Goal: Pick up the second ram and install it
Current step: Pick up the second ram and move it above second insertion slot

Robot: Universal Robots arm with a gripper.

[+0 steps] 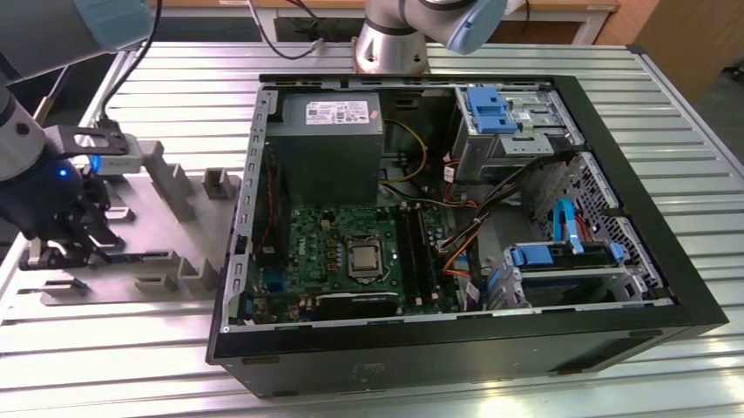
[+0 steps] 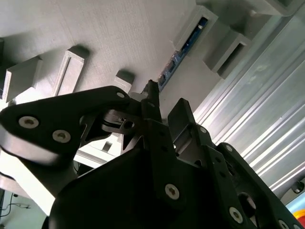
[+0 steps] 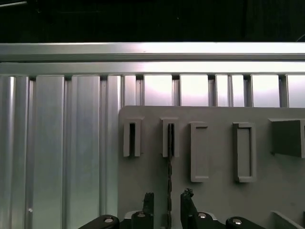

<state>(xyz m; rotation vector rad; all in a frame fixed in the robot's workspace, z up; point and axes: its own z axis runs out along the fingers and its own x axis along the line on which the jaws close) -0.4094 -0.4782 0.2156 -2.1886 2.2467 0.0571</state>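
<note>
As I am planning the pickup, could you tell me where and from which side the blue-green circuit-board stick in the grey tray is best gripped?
Pinch the two flat faces of the thin blue-green circuit-board stick mid-length, from above: it stands on edge in the grey moulded tray, one end in a slotted block. The black pincer straddles it.

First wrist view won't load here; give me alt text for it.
The open gripper straddles the second ram, one finger on each side with a gap showing. The ram stands on edge in a slot of the grey tray, which lies on the ribbed metal table.
</note>
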